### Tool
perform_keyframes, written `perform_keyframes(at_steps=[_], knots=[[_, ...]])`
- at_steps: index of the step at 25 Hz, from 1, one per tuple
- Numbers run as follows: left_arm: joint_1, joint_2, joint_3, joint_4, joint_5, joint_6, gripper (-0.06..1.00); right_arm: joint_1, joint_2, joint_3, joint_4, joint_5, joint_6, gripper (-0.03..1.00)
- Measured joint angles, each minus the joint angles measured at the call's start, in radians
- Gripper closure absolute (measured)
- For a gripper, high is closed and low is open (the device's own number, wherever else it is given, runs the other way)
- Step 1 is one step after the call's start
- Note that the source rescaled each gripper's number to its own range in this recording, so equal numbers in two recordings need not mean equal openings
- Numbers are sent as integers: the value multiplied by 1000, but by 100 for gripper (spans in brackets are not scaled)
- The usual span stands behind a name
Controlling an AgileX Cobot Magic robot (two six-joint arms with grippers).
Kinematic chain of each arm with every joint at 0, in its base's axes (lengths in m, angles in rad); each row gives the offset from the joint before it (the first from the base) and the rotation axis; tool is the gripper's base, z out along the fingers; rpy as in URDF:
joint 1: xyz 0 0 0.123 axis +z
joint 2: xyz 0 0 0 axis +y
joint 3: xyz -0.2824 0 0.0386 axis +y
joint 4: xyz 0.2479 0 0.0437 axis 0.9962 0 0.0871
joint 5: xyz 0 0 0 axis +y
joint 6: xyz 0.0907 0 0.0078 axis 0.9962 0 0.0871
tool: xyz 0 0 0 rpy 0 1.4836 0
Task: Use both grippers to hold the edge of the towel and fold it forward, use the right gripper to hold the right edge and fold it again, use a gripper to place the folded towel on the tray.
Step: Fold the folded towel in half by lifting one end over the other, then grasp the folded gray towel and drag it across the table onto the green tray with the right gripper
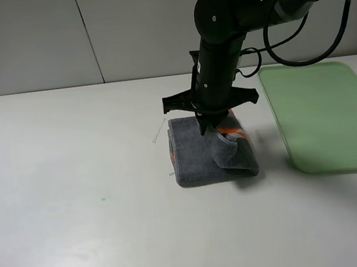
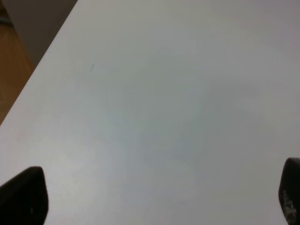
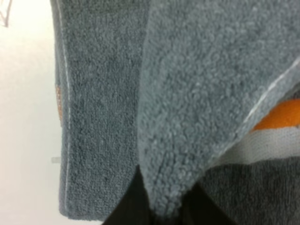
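The right jaws are closed on a flap of the towel [image 1: 196, 160], pinching grey cloth, with a pale hem and the orange stripe showing beside them. The flap curls up over the rest of the folded towel, which lies mid-worktop [image 1: 74, 184], near the tray [image 1: 325, 117] but apart from it. The left jaws stand wide, fingertips [image 2: 23, 199] above the white worktop, holding nothing.
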Motion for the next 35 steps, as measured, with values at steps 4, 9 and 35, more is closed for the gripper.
perform_keyframes(at_steps=[4, 9, 35], knots=[[0, 0, 0, 0, 0, 0, -6, 0, 0, 0, 8, -13, 19, 90], [0, 0, 0, 0, 0, 0, -6, 0, 0, 0, 31, -25, 38, 90], [0, 0, 0, 0, 0, 0, -6, -18, 0, 0, -15, 3, -252, -3]])
